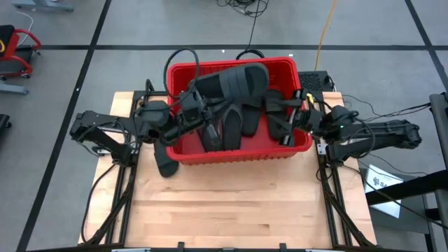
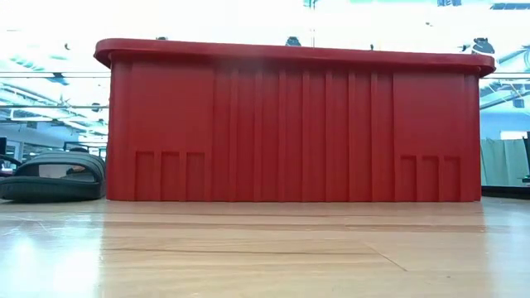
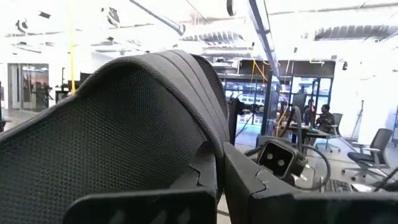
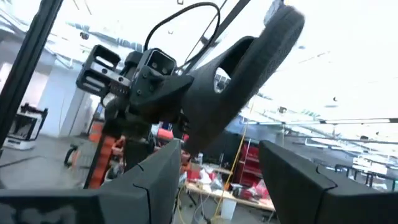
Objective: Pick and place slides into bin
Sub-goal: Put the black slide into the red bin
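Observation:
The red bin stands at the table's far middle, with black slides lying inside it. My left gripper reaches in from the left and is shut on a black wide-strap slide held above the bin. My right gripper is open and empty over the bin's right part; its wrist view looks at the held slide. Another black slide lies sole-down on the table by the bin's left near corner and also shows in the low view. My left gripper pinches the edge of the slide's wide mesh strap between its two fingers. The fingers come roughly level from the table's left. The slide is lifted clear above the bin and tilted, its sole slanting upward.
The bin's tall near wall fills the low view. Bare wooden table lies in front of the bin. Cables run behind the bin's far rim.

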Controlling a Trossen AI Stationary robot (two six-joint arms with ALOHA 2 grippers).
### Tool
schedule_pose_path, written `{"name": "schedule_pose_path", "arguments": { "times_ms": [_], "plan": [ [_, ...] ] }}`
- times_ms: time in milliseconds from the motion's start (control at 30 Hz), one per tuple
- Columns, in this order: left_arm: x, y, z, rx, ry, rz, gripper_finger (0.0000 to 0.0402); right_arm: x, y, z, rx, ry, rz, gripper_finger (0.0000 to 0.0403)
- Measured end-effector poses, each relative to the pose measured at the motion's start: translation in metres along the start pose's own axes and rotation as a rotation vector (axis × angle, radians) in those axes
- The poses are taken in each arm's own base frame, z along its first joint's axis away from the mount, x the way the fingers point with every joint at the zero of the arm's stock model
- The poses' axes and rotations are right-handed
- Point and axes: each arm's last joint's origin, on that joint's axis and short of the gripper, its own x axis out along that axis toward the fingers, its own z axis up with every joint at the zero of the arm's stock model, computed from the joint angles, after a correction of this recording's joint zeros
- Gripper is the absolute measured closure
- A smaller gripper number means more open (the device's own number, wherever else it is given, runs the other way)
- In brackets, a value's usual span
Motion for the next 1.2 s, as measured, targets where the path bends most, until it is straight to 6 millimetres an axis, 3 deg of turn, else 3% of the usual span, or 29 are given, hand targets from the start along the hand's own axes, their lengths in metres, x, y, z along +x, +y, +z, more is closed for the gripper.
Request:
{"name": "schedule_pose_path", "arguments": {
  "times_ms": [267, 1000, 1200],
  "plan": [
    [0.017, -0.004, -0.022, 0.021, -0.004, -0.059, 0.0401, 0.021, 0.006, -0.022, 0.005, -0.091, -0.072, 0.0197],
    [0.031, -0.002, -0.042, 0.031, 0.014, -0.103, 0.0401, 0.025, 0.008, -0.026, 0.103, -0.161, -0.092, 0.0199],
    [0.031, -0.002, -0.042, 0.038, 0.016, -0.104, 0.0401, 0.025, 0.008, -0.026, 0.106, -0.161, -0.093, 0.0260]
  ]
}}
